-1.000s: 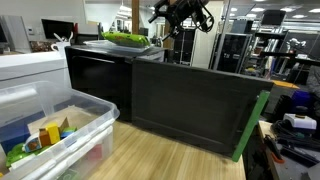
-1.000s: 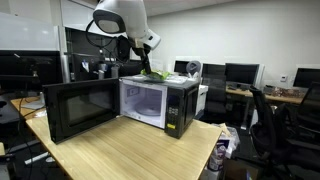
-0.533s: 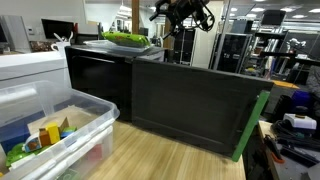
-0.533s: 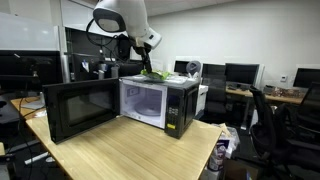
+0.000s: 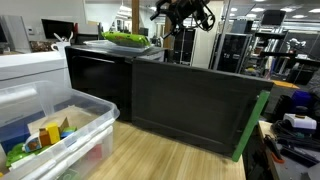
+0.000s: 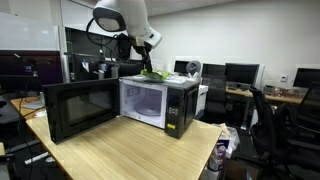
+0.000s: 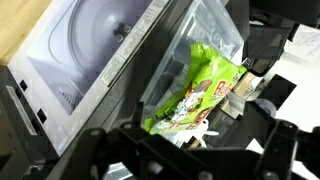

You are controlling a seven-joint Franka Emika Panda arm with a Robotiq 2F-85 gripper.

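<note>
While your jaws hang spread wide above the roof of the microwave (image 6: 180, 105), they pinch nothing. The green packet (image 7: 195, 90) lies beneath them, apart from them, with open air between. It rests on a clear tray (image 7: 225, 30) that sits on the microwave's roof. In the wrist view the packet lies tilted across the tray, its printed face up, and the tray's rim shows on its far side.

Just beside the tray, the roof's front edge runs diagonally through the wrist view. Past that edge you look down into the open cavity and onto the glass turntable (image 7: 110, 25). Mind that drop, since the packet lies near it.

The door (image 6: 80, 108) is swung fully open and stands out over the desk (image 6: 130, 150) like a dark wall. In both exterior views it takes up the room on that side of the cavity. In front of the cavity mouth, bare wood runs to the desk's near edge. A clear bin (image 5: 60, 125) of coloured things sits at one near corner, well apart from the microwave. Monitors (image 6: 240, 73) and an office chair (image 6: 275, 115) stand beyond the desk, well apart from your work.

Above the microwave you have free air on all sides of the wrist.

Your arm (image 6: 120, 15) arches high in front of the microwave, its white upper links at the top of an exterior view. The wrist bends downward from there, so the jaws point at the roof from above.
</note>
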